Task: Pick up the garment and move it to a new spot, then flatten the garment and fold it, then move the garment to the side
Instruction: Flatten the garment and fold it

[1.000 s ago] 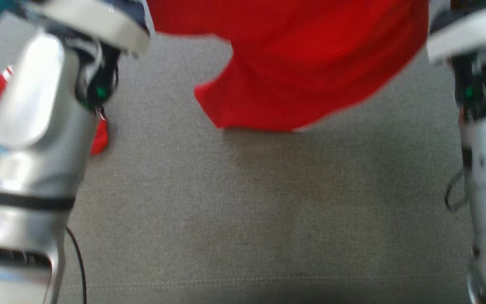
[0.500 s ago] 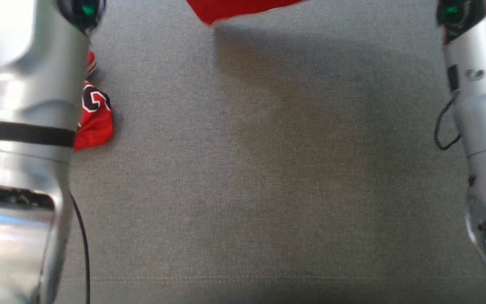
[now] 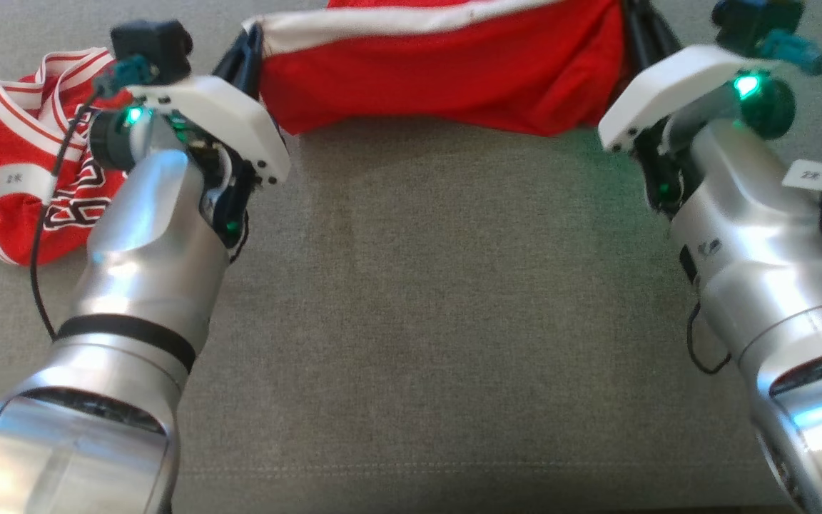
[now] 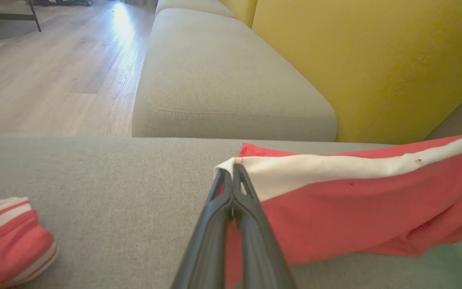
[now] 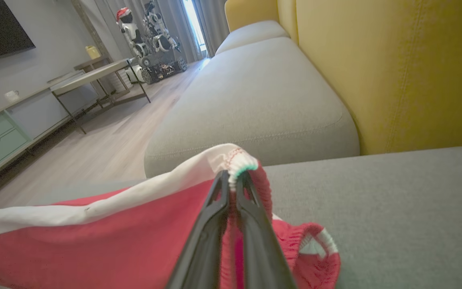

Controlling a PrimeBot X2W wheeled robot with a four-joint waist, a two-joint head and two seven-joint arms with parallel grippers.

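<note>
left gripper (image 4: 233, 172): my two fingers are pressed together, and their tips pinch one end of the white band of the garment (image 3: 439, 78).
right gripper (image 5: 234, 178): my fingers are closed in the same way, and their tips hold the other end of the band, at the corner with the stitched hem.
garment: it hangs stretched between my two pairs of fingertips, above the grey seat (image 3: 439, 321). The red cloth sags below the tips and its lowest part reaches the seat.
top edge: the white band runs almost straight from one grip to the other, a little slack in the middle.
bunched end: just beside my right fingers, on their outer side, a red gathered part lies on the seat.
second red jersey (image 3: 18, 164): it lies crumpled on the seat on the outer side of my left fingers, well apart from the garment.
open room: between my two forearms, on the near side of the tips, the seat is bare.
far limit: beyond the tips the seat ends at another grey seat cushion.
side limit: past my left fingers the seat ends, then another grey cushion (image 4: 223, 80) begins, with wooden floor (image 4: 54, 60) beside it.
</note>
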